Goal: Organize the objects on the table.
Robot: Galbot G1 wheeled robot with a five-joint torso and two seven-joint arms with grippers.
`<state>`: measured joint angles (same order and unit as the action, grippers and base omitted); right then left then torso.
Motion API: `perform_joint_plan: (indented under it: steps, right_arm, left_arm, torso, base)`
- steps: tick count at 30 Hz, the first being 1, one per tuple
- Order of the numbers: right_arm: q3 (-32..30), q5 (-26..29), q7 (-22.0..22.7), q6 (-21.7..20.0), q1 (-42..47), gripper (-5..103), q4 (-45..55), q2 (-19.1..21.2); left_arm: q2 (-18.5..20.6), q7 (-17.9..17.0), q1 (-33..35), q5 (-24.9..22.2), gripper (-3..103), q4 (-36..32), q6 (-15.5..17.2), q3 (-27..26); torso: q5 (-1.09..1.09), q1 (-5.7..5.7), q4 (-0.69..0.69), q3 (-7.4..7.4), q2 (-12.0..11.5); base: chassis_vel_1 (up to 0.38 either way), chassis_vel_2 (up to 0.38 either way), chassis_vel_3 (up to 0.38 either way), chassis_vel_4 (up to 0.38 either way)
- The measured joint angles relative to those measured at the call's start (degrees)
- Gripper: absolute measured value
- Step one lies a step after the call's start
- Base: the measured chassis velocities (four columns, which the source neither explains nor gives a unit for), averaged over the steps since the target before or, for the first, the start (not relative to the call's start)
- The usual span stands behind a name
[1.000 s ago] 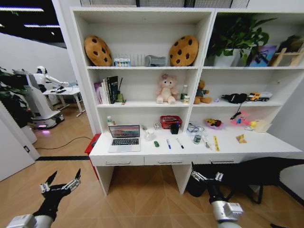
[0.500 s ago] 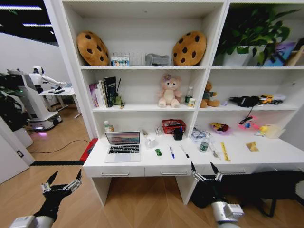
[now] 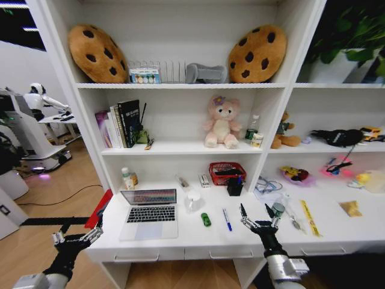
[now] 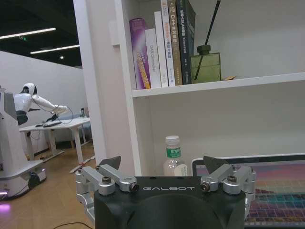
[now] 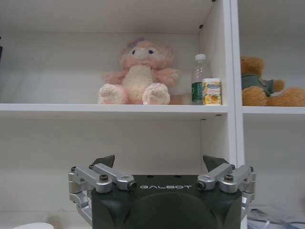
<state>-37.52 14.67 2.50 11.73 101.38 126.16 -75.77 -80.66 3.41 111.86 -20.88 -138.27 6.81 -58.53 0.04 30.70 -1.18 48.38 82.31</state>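
So I've got both arms well above surface height at the front: left end effector (image 3: 76,236) spread, empty; right end effector (image 3: 259,218) spread over the front edge. Laptop (image 3: 149,213), car (image 3: 206,220), pen (image 3: 227,220) sit mid-surface.

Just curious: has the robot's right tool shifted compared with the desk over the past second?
Yes. The right tool was in front of the desk's front edge; it now hangs over the white desk top, closer to the shelving.

— What are the grippers built like?
— The left gripper (image 4: 162,164) and right gripper (image 5: 161,162) match: black housing lettered GALBOT, silver screwed linkages, dark pointed fingertips (image 4: 110,161).
— And the arms?
— Black wrists, grey-white forearm cuffs.
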Motion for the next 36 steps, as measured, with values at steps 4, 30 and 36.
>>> perform_joint_plan:
  steps: [4, 30, 36]
  right_arm:
    - [0.0, -0.3, -0.8, 0.2, 1.6, 100, 1.7, -0.3]
    - [-1.3, -2.1, -0.3, 1.2, 3.0, 100, 1.9, -1.0]
    - [-2.1, -2.8, -0.3, 1.5, 3.3, 100, 1.1, -1.5]
  left_arm:
    - [0.8, -0.1, 0.0, -1.5, 97, -0.5, 0.1, -0.8]
    - [24.7, -1.1, -2.9, -10.9, 34, 4.8, 2.2, -4.7]
    - [42.2, -0.8, -6.5, -15.6, 8, 10.9, 2.6, -5.6]
  torso:
    - [-0.01, -0.07, -0.05, -0.02, 0.0]
    - [-0.06, -0.09, -0.04, -0.03, 0.0]
    - [-0.04, -0.08, -0.08, -0.02, 0.0]
  base:
    - [-0.074, 0.059, 0.000, -0.010]
    - [0.012, -0.015, -0.012, 0.014]
    - [0.000, 0.000, 0.000, 0.000]
